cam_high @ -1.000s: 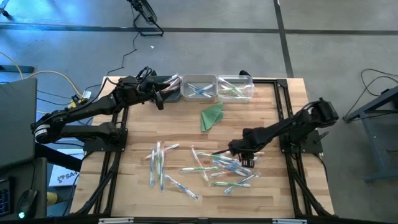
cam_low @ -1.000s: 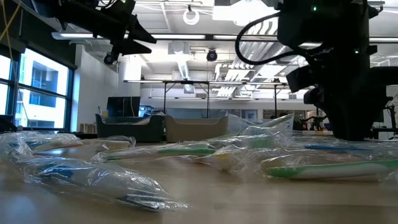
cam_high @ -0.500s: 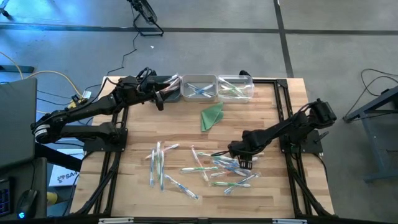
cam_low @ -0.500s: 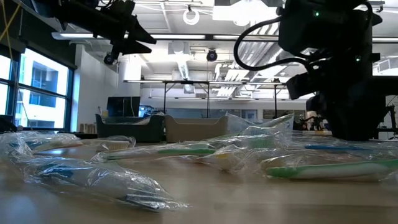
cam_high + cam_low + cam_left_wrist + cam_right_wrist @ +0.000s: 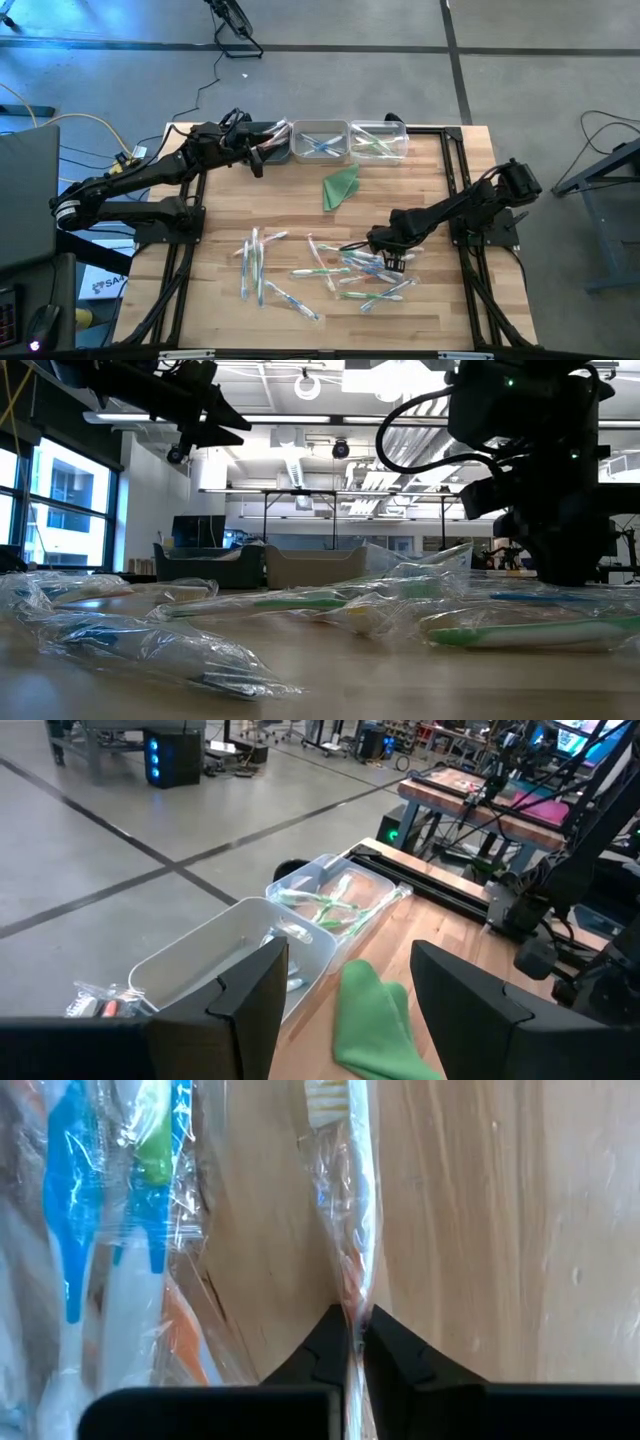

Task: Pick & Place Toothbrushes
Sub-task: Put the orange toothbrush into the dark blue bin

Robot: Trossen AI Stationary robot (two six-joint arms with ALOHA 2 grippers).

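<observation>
A: Wrapped in clear crinkled film, one slim toothbrush (image 5: pixel 350 1230), white bristles at the far end, orange showing through low on the handle.

B: Pinched at the handle by the right gripper (image 5: pixel 350 1342), fingertips (image 5: pixel 330 1345) pressed all but together on the film. Seen from above, same gripper (image 5: pixel 385 245) low over the table (image 5: pixel 440 310), at about 4 o'clock from the table's middle.

A: Brush running straight out ahead of the fingertips, toward 12 o'clock in the wrist picture, lying on bare wood.

B: Just beside it, at 9 o'clock in that picture, more wrapped brushes (image 5: pixel 110 1230): blue, green, orange handles, overlapping.

A: Scattered across the near half of the table from above, loose wrapped pile (image 5: pixel 320 270), gripper at its 3 o'clock edge.

B: Along the far edge, at 12 o'clock, dark, grey and clear bins: middle bin (image 5: pixel 320 140) with blue-and-white brushes, right bin (image 5: pixel 380 138) with green ones.

A: Green cloth (image 5: pixel 341 186) folded just below the bins.

B: Left gripper (image 5: pixel 258 160) parked by the bins at 11 o'clock, fingers (image 5: pixel 250 995) half open, nothing between them.

A: Writing? White box (image 5: pixel 100 285) off the table's left side, dark print on it, too small to read.
</observation>
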